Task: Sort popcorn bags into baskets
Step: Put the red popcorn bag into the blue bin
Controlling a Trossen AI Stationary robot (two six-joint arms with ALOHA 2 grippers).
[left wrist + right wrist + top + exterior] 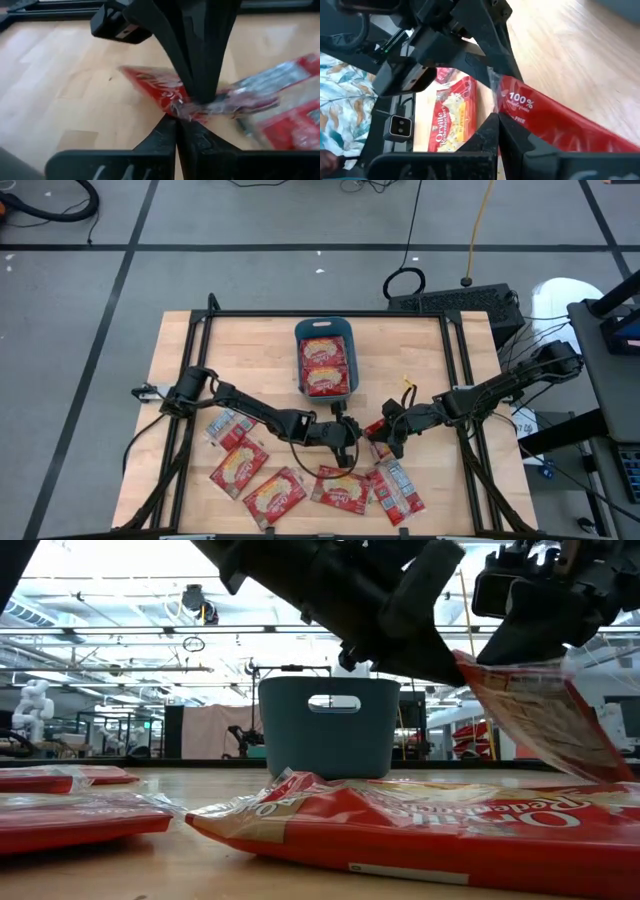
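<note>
In the far teal basket (325, 330) I see two popcorn bags; both grippers clench one bag (377, 430) together, five remain.

Bare wood lies open on both sides of the teal basket (325, 360), so a gripper could pass there. Toward the front, popcorn bags (286, 490) crowd the table (180, 360), and the two arms meeting mid-table bar the way across.

Basket (325, 330) at table (180, 350) rear centre, two bags (325, 366) inside; other bags (275, 492) along front.
</note>
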